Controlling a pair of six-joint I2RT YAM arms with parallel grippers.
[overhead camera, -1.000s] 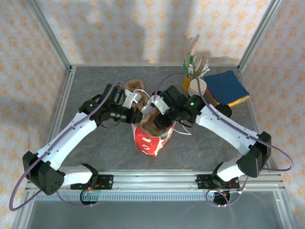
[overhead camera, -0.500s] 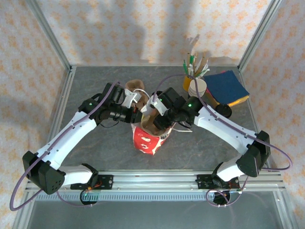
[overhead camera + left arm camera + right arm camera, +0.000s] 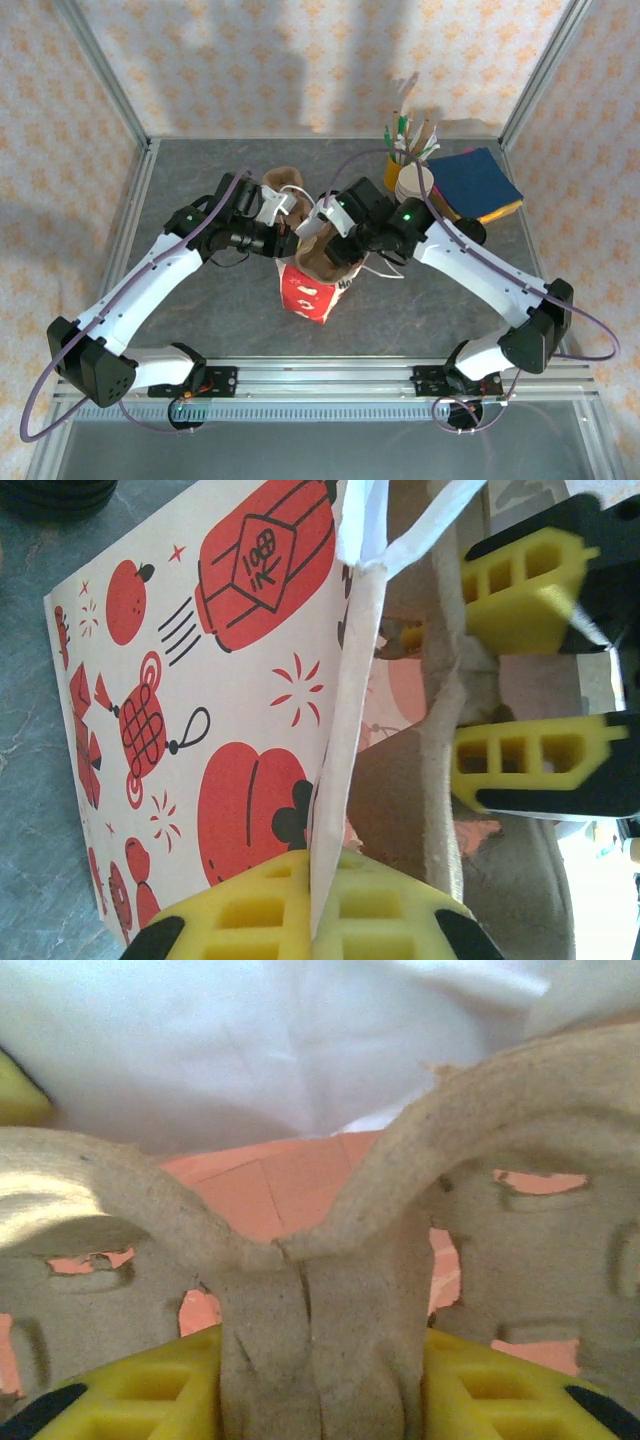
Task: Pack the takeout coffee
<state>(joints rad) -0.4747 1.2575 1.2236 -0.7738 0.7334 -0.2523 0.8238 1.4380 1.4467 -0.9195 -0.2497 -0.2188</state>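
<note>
The left gripper [image 3: 315, 912] is closed on the top edge of a paper bag [image 3: 200, 680], its ribbed yellow pads [image 3: 235, 918] pressing the thin white sheet from both sides. The bag's smooth outer wall runs away from these pads, printed with red lanterns, knots and round fruit. It is held upright over the mottled grey table [image 3: 200, 300].

Just past that pinched edge, inside the bag's mouth, is a moulded pulp carrier [image 3: 320, 1260]. It is grey-brown, rough and fibrous, with rounded humps, torn-looking rims and slotted cut-outs. The right gripper [image 3: 312, 1385] is clamped on the carrier's folded central ridge, a yellow pad on either side. The salmon-red inner face of the bag shows through the slots beyond it, and the white bag wall rises above.

Since a second ago both grips are unchanged. The right wrist has shifted only slightly, and bag and carrier lie almost where they did between the two grippers.
</note>
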